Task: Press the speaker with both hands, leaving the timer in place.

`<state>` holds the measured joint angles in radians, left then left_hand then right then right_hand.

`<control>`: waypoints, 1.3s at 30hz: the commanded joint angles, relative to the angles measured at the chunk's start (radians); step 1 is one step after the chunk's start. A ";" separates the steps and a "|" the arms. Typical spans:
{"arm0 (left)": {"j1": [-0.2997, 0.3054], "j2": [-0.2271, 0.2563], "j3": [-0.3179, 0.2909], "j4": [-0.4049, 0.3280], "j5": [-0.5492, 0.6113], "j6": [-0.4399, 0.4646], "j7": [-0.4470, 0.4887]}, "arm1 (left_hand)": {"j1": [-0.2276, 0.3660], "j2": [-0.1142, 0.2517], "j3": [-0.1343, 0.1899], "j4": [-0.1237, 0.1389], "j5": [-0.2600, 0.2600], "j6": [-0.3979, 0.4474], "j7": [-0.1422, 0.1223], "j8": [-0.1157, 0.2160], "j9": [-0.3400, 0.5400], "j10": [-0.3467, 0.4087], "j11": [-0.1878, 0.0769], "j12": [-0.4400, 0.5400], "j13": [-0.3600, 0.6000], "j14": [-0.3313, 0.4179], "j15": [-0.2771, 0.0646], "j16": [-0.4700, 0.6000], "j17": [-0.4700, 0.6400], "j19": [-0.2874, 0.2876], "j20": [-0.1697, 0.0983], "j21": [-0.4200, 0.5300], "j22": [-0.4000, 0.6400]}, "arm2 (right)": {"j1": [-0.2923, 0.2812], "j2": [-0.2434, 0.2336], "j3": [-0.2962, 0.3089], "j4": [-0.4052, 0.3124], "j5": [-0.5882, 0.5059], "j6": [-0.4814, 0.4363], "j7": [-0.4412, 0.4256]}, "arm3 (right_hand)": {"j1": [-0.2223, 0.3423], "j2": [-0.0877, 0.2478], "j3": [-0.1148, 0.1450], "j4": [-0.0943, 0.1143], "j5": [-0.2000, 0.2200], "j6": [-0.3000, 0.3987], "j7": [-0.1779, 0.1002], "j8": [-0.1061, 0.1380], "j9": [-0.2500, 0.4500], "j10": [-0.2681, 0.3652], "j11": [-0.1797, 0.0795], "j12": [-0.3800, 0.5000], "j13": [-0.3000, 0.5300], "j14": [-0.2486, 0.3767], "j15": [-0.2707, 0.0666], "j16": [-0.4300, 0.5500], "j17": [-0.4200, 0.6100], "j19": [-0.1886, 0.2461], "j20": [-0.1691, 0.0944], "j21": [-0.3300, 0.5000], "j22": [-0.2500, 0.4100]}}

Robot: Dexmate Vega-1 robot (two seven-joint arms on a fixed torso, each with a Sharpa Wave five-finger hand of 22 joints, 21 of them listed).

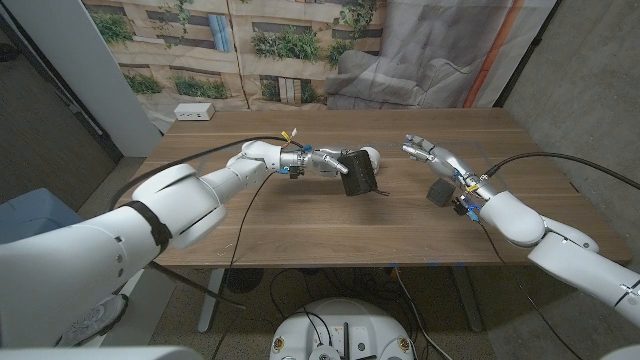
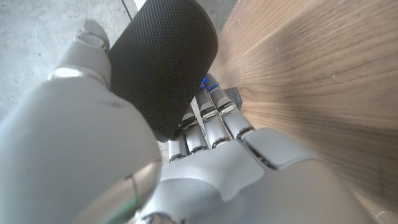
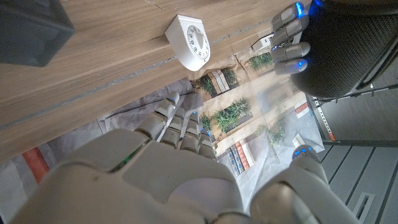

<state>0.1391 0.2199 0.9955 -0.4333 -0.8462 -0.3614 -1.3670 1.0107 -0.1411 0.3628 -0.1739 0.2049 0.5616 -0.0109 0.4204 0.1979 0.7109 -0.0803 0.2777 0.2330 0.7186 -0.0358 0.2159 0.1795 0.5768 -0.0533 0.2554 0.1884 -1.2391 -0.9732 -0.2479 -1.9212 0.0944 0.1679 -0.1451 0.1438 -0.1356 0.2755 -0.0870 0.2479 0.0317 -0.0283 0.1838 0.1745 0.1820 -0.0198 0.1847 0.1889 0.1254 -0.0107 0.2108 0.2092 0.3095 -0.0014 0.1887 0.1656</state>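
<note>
Your speaker (image 1: 359,172) is a dark, mesh-covered box, tilted near the middle of the table. The timer (image 1: 370,155) is small, white and round-faced, and you'll find it just behind the speaker

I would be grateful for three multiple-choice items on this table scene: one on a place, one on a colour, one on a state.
1. Where is the timer?
A. just behind the speaker
B. under the right hand
C. on the speaker

2. What colour is the speaker?
A. white
B. black
C. red

3. What is the right hand doing?
A. gripping the speaker
B. pressing the timer
C. holding nothing, fingers apart

Key: 1 A, it sits just behind the speaker; 2 B, black mesh in the left wrist view; 3 C, it hovers apart while the left hand touches the speaker.
</note>
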 commanded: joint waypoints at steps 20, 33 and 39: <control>-0.019 0.020 0.119 0.016 -0.131 -0.046 -0.011 | 0.152 0.178 0.007 0.005 0.005 0.172 -0.016 0.003 0.003 0.152 -0.120 0.011 0.002 0.059 -0.193 -0.003 0.003 0.019 -0.126 0.010 0.003 | 0.022 -0.064 -0.057 -0.108 -0.183 -0.080 0.069 | -0.027 -0.001 -0.026 0.005 0.029 -0.087 -0.017 -0.011 0.004 -0.081 -0.005 -0.011 0.002 -0.050 0.000 -0.012 0.005 -0.011 -0.002 -0.007 0.001; 0.001 -0.010 0.022 0.041 -0.040 -0.035 -0.011 | 0.156 0.181 0.007 0.004 0.005 0.189 -0.016 0.006 0.004 0.167 -0.116 0.014 0.002 0.064 -0.193 -0.007 0.002 0.021 -0.127 0.010 0.003 | 0.080 -0.074 -0.096 -0.117 -0.209 -0.112 0.129 | -0.031 0.001 -0.038 0.004 0.045 -0.151 -0.031 -0.011 0.005 -0.137 -0.005 -0.013 0.001 -0.089 0.003 -0.018 0.006 -0.037 0.002 -0.011 0.001; 0.005 -0.009 0.018 0.037 -0.034 -0.033 -0.011 | 0.157 0.181 0.007 0.004 0.004 0.191 -0.016 0.005 0.004 0.171 -0.117 0.014 0.002 0.066 -0.193 -0.008 0.002 0.022 -0.128 0.011 0.003 | 0.099 -0.070 -0.111 -0.113 -0.219 -0.107 0.136 | -0.031 0.003 -0.039 0.004 0.048 -0.158 -0.031 -0.009 0.005 -0.144 -0.005 -0.012 0.001 -0.093 0.005 -0.018 0.007 -0.042 0.001 -0.011 0.001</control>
<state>0.1310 0.2212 1.0563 -0.4024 -0.9158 -0.3995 -1.3780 1.0106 -0.1411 0.3615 -0.1724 0.2049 0.5666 -0.0058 0.4183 0.1976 0.7216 -0.0695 0.2778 0.2294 0.7329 -0.0362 0.2040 0.1795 0.5896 -0.0517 0.2593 0.1881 -1.1755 -1.0450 -0.3320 -2.0349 -0.1023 0.0690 -0.0411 0.1214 -0.1314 0.2383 -0.0856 0.2861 -0.1167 -0.0586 0.1754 0.1743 0.0425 -0.0233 0.1732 0.1886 0.0391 -0.0032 0.1959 0.2117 0.2717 0.0002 0.1810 0.1653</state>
